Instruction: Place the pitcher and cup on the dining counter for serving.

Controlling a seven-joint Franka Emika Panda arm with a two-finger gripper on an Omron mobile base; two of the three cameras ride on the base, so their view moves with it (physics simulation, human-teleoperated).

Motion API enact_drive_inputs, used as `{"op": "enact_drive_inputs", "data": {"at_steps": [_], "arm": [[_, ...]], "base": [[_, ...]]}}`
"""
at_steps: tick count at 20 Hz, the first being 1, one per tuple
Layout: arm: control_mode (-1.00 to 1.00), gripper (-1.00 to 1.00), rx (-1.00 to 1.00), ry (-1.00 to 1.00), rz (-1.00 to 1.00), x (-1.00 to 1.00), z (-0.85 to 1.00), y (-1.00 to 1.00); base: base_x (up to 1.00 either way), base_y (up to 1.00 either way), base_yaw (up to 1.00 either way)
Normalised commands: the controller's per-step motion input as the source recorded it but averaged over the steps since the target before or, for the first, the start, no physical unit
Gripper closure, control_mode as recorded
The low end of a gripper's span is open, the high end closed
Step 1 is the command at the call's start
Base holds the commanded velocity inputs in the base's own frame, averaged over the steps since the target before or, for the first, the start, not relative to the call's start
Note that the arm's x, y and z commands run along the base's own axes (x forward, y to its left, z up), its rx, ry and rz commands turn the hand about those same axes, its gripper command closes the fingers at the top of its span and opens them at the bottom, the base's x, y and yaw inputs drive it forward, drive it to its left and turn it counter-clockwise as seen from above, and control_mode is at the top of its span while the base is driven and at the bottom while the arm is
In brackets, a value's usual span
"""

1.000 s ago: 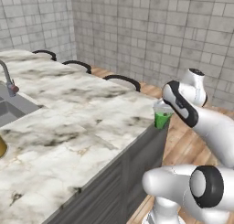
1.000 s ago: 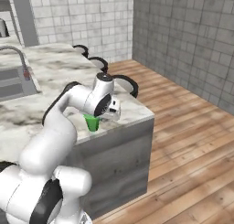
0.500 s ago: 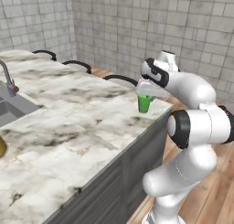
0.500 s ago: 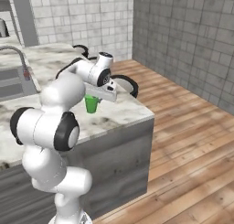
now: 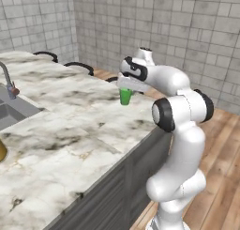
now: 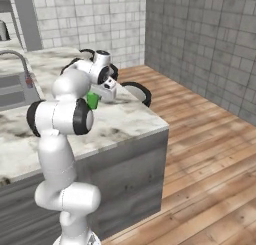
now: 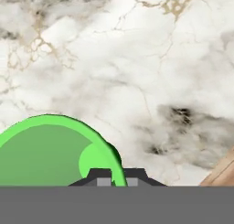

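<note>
One long white marble tabletop (image 5: 70,126) with grey-black veining is running over dark grey panelled cabinets, in a room with grey tiled walls and a wooden floor (image 6: 210,154). The hand (image 5: 125,89) is pinching the cup (image 5: 125,96) by its rim, holding it just above the tabletop near the far right corner. From the left base view a sink (image 5: 9,114) and a faucet (image 5: 9,81) are showing at the left. From the hand view the cup's open green mouth (image 7: 50,150) is lying over veined marble (image 7: 137,58).
</note>
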Motion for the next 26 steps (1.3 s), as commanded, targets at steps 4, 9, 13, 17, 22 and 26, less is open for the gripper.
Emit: {"op": "enact_drive_inputs", "data": {"at_steps": [4,9,13,17,22,26], "arm": [[-1.00,1.00,-0.03,0.00,-0.16,0.93,-0.55,0.67],[-1.00,1.00,0.00,0.00,-0.11,0.72,-0.84,0.48],[-1.00,1.00,0.00,0.00,-0.06,0.45,-0.73,0.23],[-1.00,-1.00,0.00,-0.01,0.00,0.23,-0.28,0.14],[-1.00,-1.00,0.00,0.00,0.00,0.00,0.07,0.08],[-1.00,-1.00,0.00,-0.04,0.00,-0.33,0.50,0.00]], "base": [[0.00,0.00,0.00],[0.00,0.00,0.00],[0.00,0.00,0.00],[0.00,0.00,0.00],[0.00,0.00,0.00],[0.00,0.00,0.00]]}}
